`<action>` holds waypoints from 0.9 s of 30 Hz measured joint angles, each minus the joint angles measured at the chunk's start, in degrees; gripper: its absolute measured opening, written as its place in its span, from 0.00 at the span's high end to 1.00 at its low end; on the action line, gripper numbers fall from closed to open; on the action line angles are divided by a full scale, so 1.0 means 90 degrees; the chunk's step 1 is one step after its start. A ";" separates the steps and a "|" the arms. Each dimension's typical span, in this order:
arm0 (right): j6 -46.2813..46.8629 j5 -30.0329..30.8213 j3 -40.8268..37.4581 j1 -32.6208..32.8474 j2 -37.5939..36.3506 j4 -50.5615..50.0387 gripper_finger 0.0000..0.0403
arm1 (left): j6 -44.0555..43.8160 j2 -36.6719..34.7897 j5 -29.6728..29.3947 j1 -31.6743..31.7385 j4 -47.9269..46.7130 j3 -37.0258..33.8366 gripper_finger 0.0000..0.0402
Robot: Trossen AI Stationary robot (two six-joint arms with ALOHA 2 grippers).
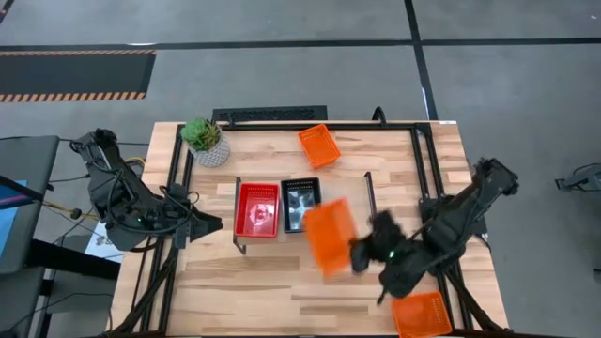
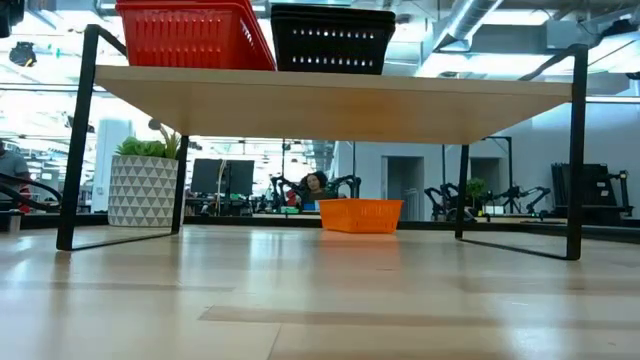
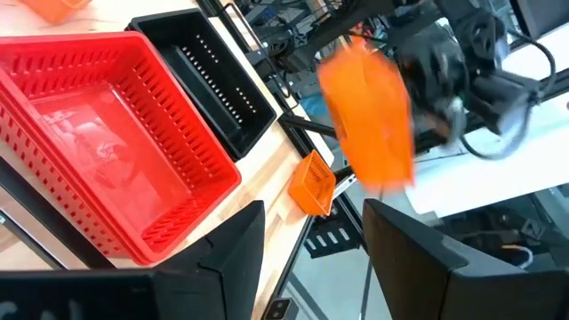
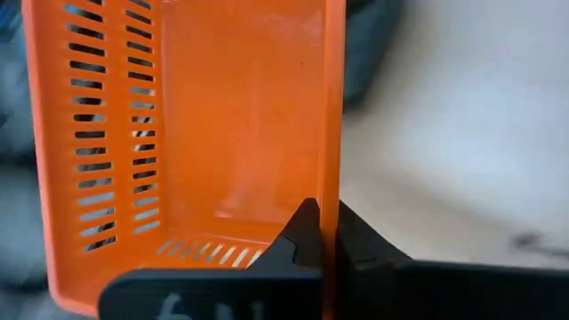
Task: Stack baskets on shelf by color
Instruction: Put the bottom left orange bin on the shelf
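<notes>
An orange mesh basket [image 1: 331,237] is held in the air over the shelf's [image 1: 362,192] right part by my right gripper [image 1: 362,252], which is shut on it. It also shows in the left wrist view [image 3: 369,116]. On the shelf's left part, a red basket [image 1: 257,208] and a black basket [image 1: 300,205] stand side by side on their bottoms. One more orange basket [image 1: 319,145] sits on the table beyond the shelf, another [image 1: 421,314] at the near right corner. My left gripper [image 3: 311,240] is open and waits left of the shelf. My right gripper pinches one side wall [image 4: 333,178] of the orange basket, one finger [image 4: 298,236] inside the basket and the other [image 4: 360,244] outside. It comes from the table's right side. The basket is lifted clear and reaches away from the fingers toward the shelf.
A white patterned pot with a green plant [image 1: 207,141] stands near the far left corner. The shelf's thin black legs [image 2: 75,140] stand on the tabletop. The shelf board's right third [image 1: 352,188] is bare, and black frame rails [image 1: 423,169] run along the table's sides.
</notes>
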 joint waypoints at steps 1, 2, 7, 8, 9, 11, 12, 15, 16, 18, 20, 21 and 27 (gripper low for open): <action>0.0525 0.0230 -0.0003 -0.0040 -0.0098 -0.0469 0.98 | 0.0000 0.0000 -0.0002 0.0000 0.0000 0.0000 0.56; 0.0961 0.0312 -0.0005 -0.0113 -0.0172 -0.0920 0.99 | 0.0000 0.0000 -0.0002 0.0000 0.0000 0.0000 0.56; 0.2504 -0.0237 -0.0022 -0.0640 -0.0283 -0.3106 0.97 | 0.0000 0.0000 -0.0002 0.0000 0.0000 0.0000 0.56; 0.2519 -0.0410 -0.0022 -0.0770 -0.0283 -0.3228 0.97 | 0.0000 0.0000 -0.0005 0.0000 0.0000 0.0000 0.56; 0.2433 -0.0495 -0.0036 -0.0893 -0.0287 -0.3207 0.97 | 0.0002 0.0000 -0.0005 0.0000 0.0000 0.0000 0.56; 0.2067 -0.0565 -0.0066 -0.1124 -0.0317 -0.3154 0.98 | 0.0006 0.0000 -0.0005 0.0000 -0.0001 0.0000 0.56; 0.1905 -0.0634 -0.0070 -0.1221 -0.0338 -0.3150 0.98 | 0.0007 0.0000 -0.0006 0.0000 -0.0007 0.0000 0.56; 0.1515 -0.0987 -0.0064 -0.1602 -0.0336 -0.3212 0.98 | 0.0010 0.0000 -0.0005 0.0000 -0.0022 0.0000 0.56; 0.1359 -0.1092 -0.0114 -0.1697 -0.0340 -0.3180 0.98 | 0.0010 0.0000 -0.0006 0.0000 -0.0024 0.0000 0.56; 0.1035 -0.1216 -0.0287 -0.1920 -0.0460 -0.3012 0.98 | 0.0047 -0.0002 -0.0005 -0.0002 -0.0024 0.0000 0.56; 0.0824 -0.1341 -0.0538 -0.2089 -0.0739 -0.2844 0.98 | 0.0095 -0.0002 0.0000 0.0000 -0.0027 0.0000 0.56; 0.0732 -0.1354 -0.0688 -0.2141 -0.0923 -0.2764 0.99 | 0.0097 -0.0005 0.0000 -0.0002 -0.0026 0.0000 0.56; 0.0241 -0.1404 -0.1811 -0.2321 -0.1963 -0.1270 0.98 | 0.0119 -0.0004 0.0001 -0.0001 -0.0033 0.0000 0.56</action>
